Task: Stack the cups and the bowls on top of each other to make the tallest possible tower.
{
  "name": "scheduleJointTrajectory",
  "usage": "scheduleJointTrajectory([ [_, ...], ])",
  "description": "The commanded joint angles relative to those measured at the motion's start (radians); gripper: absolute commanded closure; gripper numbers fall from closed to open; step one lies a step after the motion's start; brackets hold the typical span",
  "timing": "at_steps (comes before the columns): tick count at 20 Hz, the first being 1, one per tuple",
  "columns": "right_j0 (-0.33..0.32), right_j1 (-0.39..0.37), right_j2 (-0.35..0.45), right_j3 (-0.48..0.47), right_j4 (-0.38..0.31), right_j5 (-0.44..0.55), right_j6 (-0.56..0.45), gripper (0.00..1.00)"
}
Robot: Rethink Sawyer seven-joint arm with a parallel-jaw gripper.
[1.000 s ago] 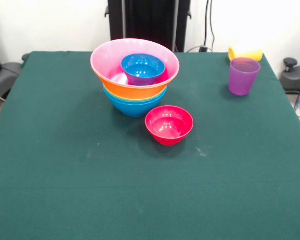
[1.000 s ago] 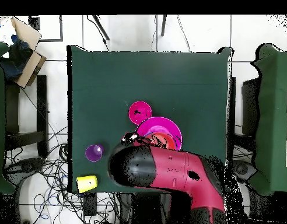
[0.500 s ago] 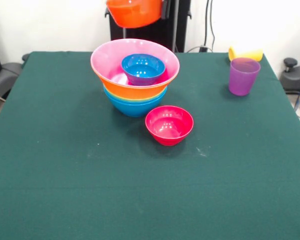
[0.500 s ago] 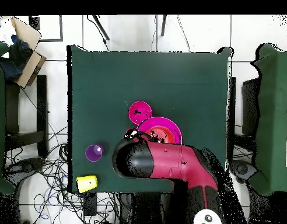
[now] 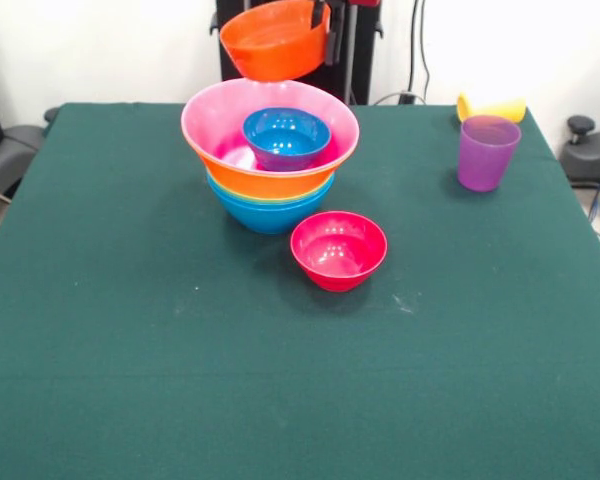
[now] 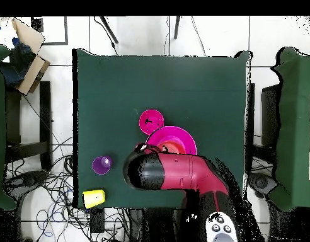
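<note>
The tower stands at the table's far middle: a light blue bowl point(image 5: 270, 213) at the base, a wide orange bowl point(image 5: 270, 183), a wide pink bowl point(image 5: 212, 122) and a small dark blue bowl point(image 5: 286, 135) inside it. My gripper point(image 5: 329, 30) is shut on the right rim of an orange-red bowl point(image 5: 273, 42), held tilted in the air just above the tower's far side. A crimson bowl point(image 5: 338, 250) sits on the cloth in front of the tower. The purple cup point(image 5: 486, 152) stands upright at the far right; the yellow cup point(image 5: 491, 105) lies on its side behind it.
In the overhead view the red arm point(image 6: 183, 179) covers part of the pink bowl point(image 6: 180, 133); the crimson bowl point(image 6: 151, 120), purple cup point(image 6: 101, 165) and yellow cup point(image 6: 94, 198) show beside it. The green table point(image 5: 180, 380) has other green tables at its sides.
The orange-red bowl, out of the front view a second ago, has come down from the top edge and now hangs lower, just above the tower. The arm has shifted in the overhead view.
</note>
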Motion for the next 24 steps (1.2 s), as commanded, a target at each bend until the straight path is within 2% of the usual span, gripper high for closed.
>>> scheduleJointTrajectory([
  [1,-0.002,0.089,0.076,0.05,-0.098,-0.113,-0.028,1.0],
  [11,0.018,0.192,0.049,0.033,-0.141,-0.229,0.021,1.0],
  [24,0.025,0.221,0.04,0.034,-0.144,-0.27,0.03,1.0],
])
